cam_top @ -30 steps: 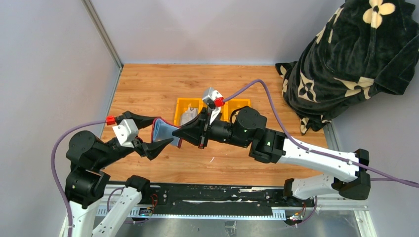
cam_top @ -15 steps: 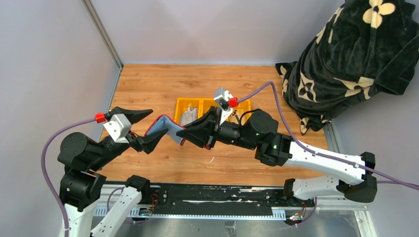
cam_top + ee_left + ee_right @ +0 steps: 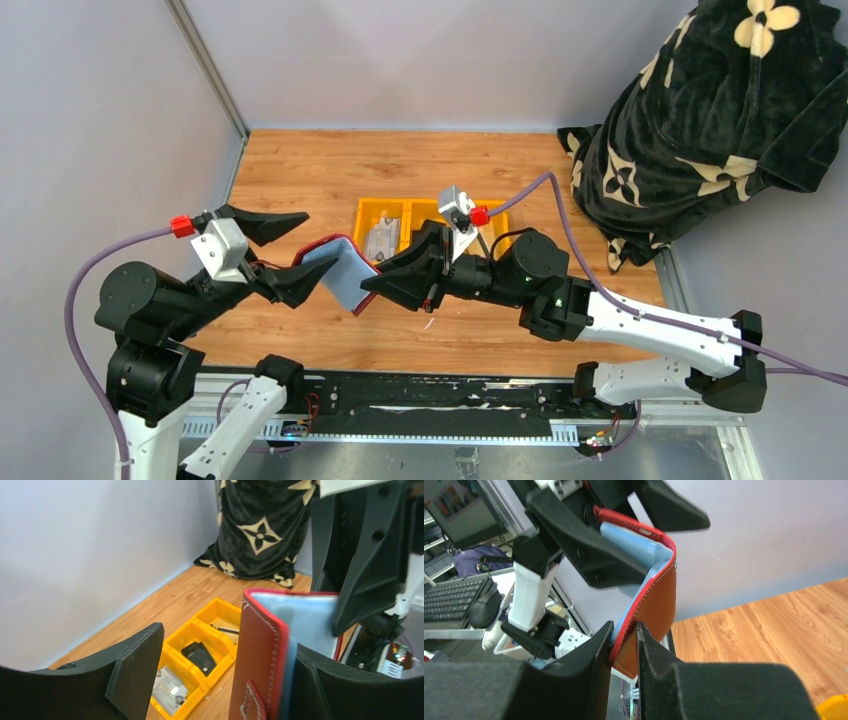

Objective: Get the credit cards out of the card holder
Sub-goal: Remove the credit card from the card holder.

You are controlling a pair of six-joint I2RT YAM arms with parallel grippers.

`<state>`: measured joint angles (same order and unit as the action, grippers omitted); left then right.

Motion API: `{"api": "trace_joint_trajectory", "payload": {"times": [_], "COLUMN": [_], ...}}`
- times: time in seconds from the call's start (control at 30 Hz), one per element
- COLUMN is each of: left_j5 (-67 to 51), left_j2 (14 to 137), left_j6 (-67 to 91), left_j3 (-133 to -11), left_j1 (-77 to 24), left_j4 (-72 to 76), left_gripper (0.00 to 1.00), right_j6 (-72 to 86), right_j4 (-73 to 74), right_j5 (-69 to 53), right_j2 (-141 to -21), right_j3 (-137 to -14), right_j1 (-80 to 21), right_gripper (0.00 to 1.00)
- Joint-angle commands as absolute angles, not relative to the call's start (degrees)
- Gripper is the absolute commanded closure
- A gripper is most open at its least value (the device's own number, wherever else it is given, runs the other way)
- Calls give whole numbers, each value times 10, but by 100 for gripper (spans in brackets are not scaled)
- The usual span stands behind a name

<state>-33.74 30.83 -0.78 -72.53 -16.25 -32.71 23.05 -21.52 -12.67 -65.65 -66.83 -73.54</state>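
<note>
Maroon leather-like skin, red stitched rim, pale blue-grey sleeves inside: the card holder (image 3: 335,272) hangs open in the air above the middle of the worktop (image 3: 300,170), bowed in a soft curve. It looks light and floppy, so I judge it needs holding at two ends, best on the stitched rim or the spine, where it is stiffest. The sleeves look slick. Whether any card is left in them I cannot tell.

At its 3 o'clock the right gripper (image 3: 625,645) pinches the lower edge, fingers pressed close on either side of the red rim. At its 9 o'clock the left gripper (image 3: 322,240) is spread wide. One finger lies against the holder and the other stands well apart from it.

At 2 o'clock from the holder, the yellow tray (image 3: 357,228) sits on the wood. The left wrist view shows clear-grey parts in its nearest compartment and a dark card (image 3: 200,656) in the middle one. What lies in the far one is unclear. Such cards are probably thin, stiff and slippery, so a short exposed edge would be the place to grip one.

The worktop is smooth wood-grain board, probably with little friction for a flat card. Plain grey walls close it at 9 and 12 o'clock, and a black cloth with cream flowers (image 3: 720,110) is heaped at 2 o'clock.
</note>
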Motion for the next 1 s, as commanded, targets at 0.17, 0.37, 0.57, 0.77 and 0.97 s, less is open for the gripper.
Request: {"api": "trace_joint_trajectory", "payload": {"times": [0.17, 0.37, 0.57, 0.77, 0.97], "left_j5": [-469, -494, -511, -468, -525], "left_j2": [362, 375, 394, 393, 403], "left_j6": [112, 166, 163, 107, 123], "left_j3": [-784, -782, -793, -805, -821], "left_j1": [-161, -161, -161, -161, -161], "left_j4": [-315, -290, -291, -313, -316], "left_gripper": [100, 100, 100, 100, 100], "right_j6": [201, 205, 202, 235, 251], "right_j4": [-285, -333, -345, -373, -377], "right_j5": [-121, -118, -86, -76, -124], "right_j2": [-577, -570, -564, -608, -672], "right_j3": [-571, -541, -523, -523, -584], "right_j1": [-742, -742, -742, -742, -735], "right_gripper": [72, 71, 55, 56, 63]}}
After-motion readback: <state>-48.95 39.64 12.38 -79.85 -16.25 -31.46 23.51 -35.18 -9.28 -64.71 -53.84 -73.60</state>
